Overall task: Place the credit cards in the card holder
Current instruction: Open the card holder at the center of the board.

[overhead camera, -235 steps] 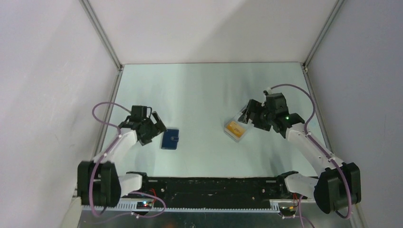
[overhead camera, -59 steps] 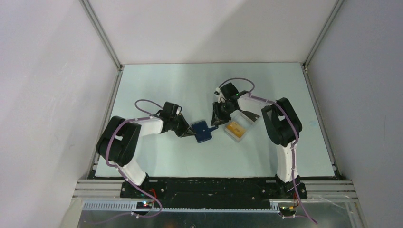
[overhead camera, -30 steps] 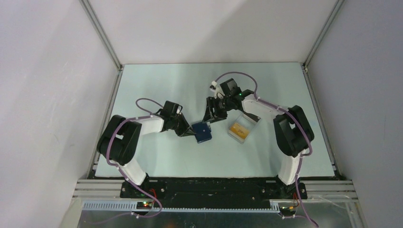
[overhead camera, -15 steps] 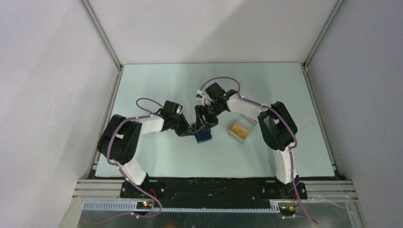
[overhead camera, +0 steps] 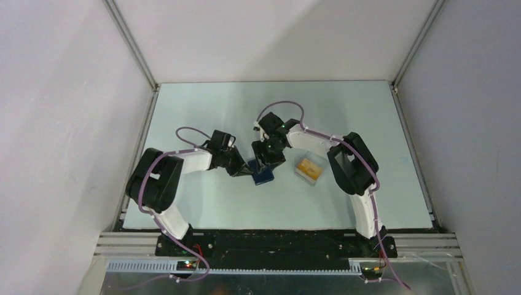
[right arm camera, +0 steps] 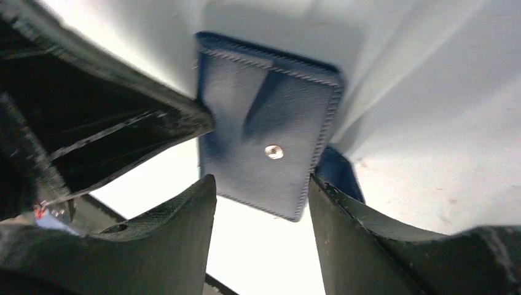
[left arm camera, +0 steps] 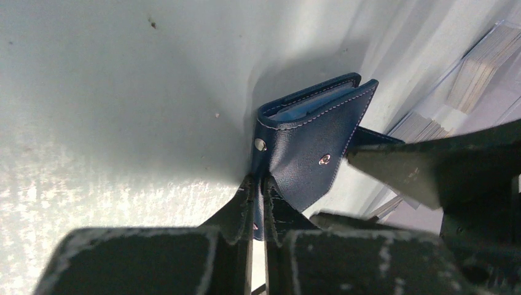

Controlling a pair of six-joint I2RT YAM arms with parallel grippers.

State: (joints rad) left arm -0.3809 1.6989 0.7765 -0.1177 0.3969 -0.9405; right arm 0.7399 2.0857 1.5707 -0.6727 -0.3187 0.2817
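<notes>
left hand [left arm camera: 257,187] clamps the card holder [left arm camera: 307,147], which sits beneath the spread-apart right hand [right arm camera: 261,184].

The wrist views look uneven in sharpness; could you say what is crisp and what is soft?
Left wrist: card holder stitching crisp, its shadow darkens the table; left gripper blurred near the lens. Right wrist: card holder slightly soft, right gripper dark, fairly crisp.

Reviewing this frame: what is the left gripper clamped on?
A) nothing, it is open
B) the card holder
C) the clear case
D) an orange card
B: in the left wrist view, the left gripper has its fingers shut on an edge of the card holder.
</notes>
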